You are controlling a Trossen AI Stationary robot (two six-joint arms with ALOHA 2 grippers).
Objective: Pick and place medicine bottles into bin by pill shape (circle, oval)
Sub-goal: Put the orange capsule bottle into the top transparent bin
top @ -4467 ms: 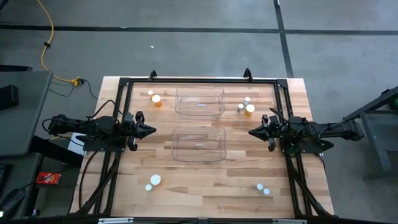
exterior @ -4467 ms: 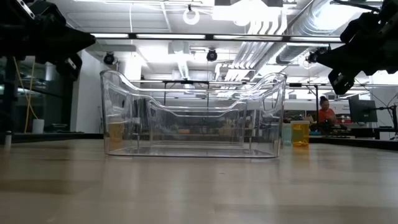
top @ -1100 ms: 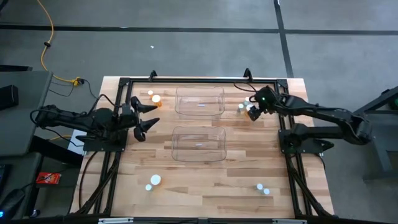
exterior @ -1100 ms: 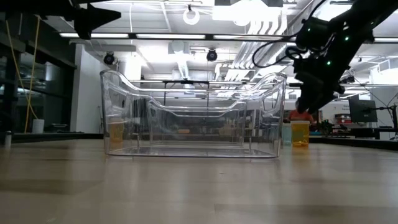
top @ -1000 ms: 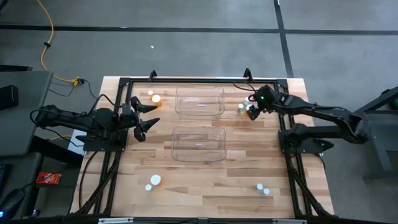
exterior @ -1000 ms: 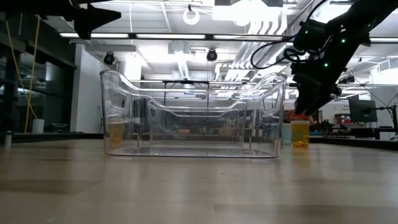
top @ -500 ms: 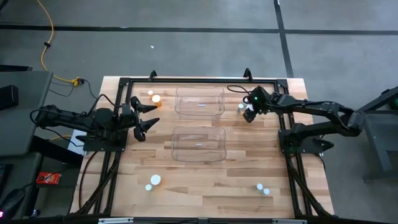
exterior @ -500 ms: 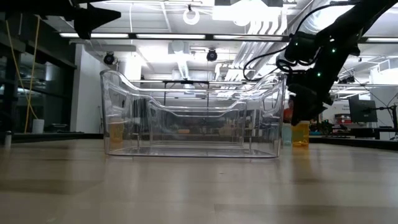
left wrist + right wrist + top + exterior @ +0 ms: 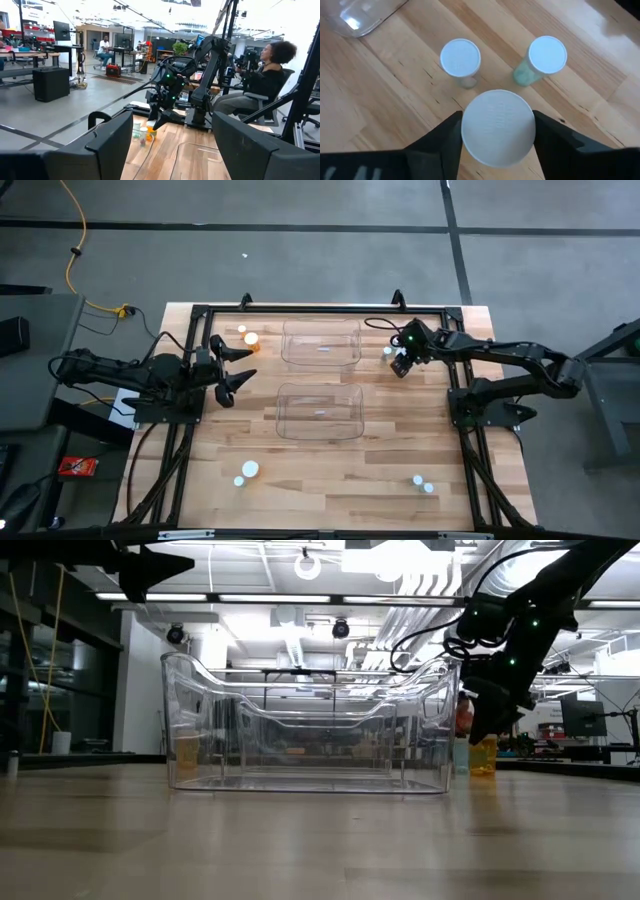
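Swung in from its rest beside the table edge, the right tool is now planted over the bottle cluster at the far right corner, just beside the far bin. Seen from its wrist, its fingers are brought against both sides of the big white-capped bottle; the bottle is pinched, though not yet lifted. Two smaller bottles stand just beyond it, close together. The left tool is held spread above the table's left side, near an orange bottle. Such a bottle is judged light, stiff and smooth-walled, easily tipped; it is best gripped just under the cap. The near bin sits mid-table.
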